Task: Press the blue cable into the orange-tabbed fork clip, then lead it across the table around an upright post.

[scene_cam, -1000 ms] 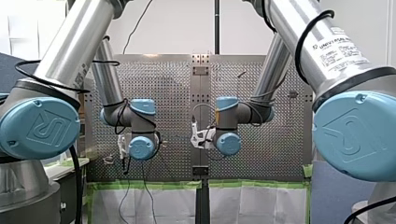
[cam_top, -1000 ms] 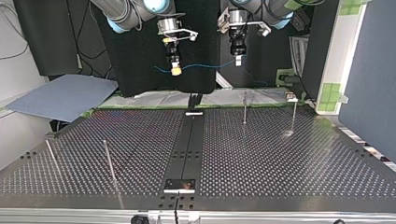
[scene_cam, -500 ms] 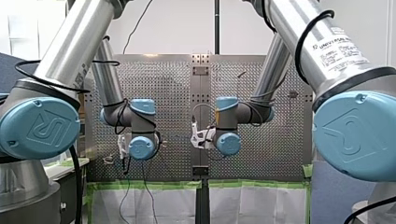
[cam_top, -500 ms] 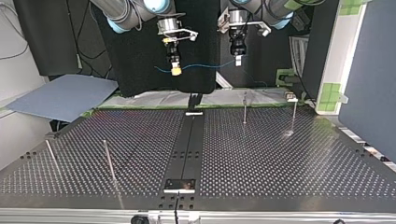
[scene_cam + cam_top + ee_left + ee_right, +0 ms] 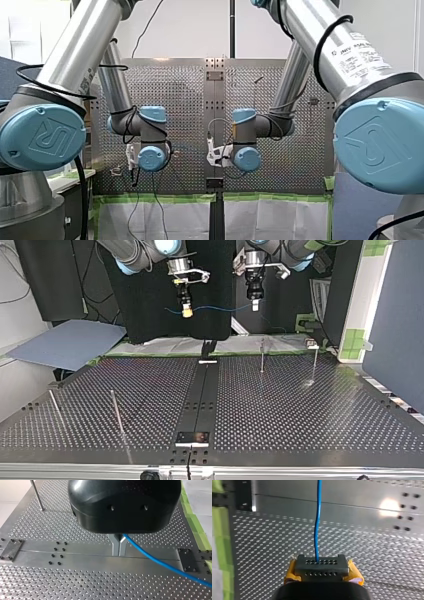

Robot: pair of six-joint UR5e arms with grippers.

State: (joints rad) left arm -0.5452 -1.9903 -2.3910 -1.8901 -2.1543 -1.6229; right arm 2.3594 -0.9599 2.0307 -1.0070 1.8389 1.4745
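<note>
Above the perforated table (image 5: 300, 410), both grippers hold the blue cable (image 5: 220, 308) stretched in the air between them. My left gripper (image 5: 254, 306) pinches it between closed metal fingers (image 5: 115, 547). My right gripper (image 5: 187, 315), with yellow pads (image 5: 354, 573), is clamped on it farther along. Upright posts (image 5: 262, 356) stand on the table below, well apart from the cable.

A plain white wall (image 5: 190, 30) stands behind the perforated metal table (image 5: 300, 165). In the top view a black cloth backdrop (image 5: 145, 310) hangs beyond it, with a grey-blue flat board (image 5: 65, 342) lying at the view's left.
</note>
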